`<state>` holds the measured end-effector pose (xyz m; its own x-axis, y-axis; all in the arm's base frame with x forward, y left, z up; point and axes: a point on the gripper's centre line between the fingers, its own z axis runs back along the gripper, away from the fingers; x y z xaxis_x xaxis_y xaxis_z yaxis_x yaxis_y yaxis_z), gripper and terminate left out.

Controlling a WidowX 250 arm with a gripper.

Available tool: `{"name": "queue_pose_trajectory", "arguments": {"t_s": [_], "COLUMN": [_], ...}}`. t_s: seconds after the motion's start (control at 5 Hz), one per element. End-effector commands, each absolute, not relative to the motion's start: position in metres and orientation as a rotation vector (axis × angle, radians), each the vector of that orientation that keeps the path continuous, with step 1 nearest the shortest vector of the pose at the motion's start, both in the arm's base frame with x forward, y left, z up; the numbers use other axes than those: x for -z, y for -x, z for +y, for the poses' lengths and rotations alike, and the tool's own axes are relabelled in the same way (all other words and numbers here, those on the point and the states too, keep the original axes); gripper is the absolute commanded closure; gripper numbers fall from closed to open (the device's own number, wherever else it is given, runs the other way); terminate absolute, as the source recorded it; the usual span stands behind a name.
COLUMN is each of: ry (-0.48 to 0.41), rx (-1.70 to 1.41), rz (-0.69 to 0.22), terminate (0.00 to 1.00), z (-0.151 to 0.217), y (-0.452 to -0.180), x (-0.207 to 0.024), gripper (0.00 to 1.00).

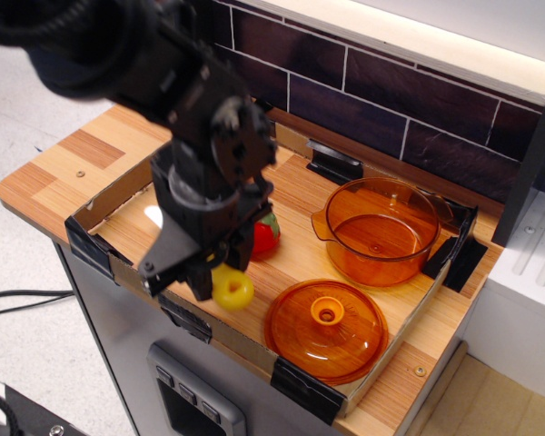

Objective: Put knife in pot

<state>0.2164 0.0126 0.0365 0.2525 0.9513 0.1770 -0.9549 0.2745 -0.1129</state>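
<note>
One yellow ring end is most of what shows of the knife (232,288); it pokes out below and to the right of the jaws (200,272), while a small pale patch at the left of the arm may be the tip of its white blade. The rest is hidden behind the black wrist, so the knife's long axis seems to run from upper left to lower right across the tray (100,202), handle end toward the front edge. Whether the jaws are clenched on the handle or merely straddling it cannot be told, since the wrist body covers the fingers. The handle seems to be raised a little off the tray floor, but that too is uncertain.

Just right of the wrist sits a red toy fruit or vegetable with a green top (264,237). Farther right and toward the back wall stands the pot (381,229), empty and uncovered, well apart from the jaws. Its lid (326,329) lies in front of it. The coming move therefore runs rightward and back, over the red toy. No brand, label or readable writing appears on the worktop (50,174) or anything on it.
</note>
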Motion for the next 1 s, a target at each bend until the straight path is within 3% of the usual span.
{"name": "queue_pose_trajectory", "arguments": {"t_s": [0.0,0.2,0.8], "ry": [0.109,0.125,0.090], "rx": [-1.334,-1.364,-1.458], "rz": [-0.261,-0.297,-0.235], "terminate": [0.00,0.00,0.00], "z": [0.014,0.005,-0.045], "y": [-0.234,-0.246,-0.295], "x": [-0.096,-0.103,-0.096], "gripper": [1.00,1.00,1.00]}}
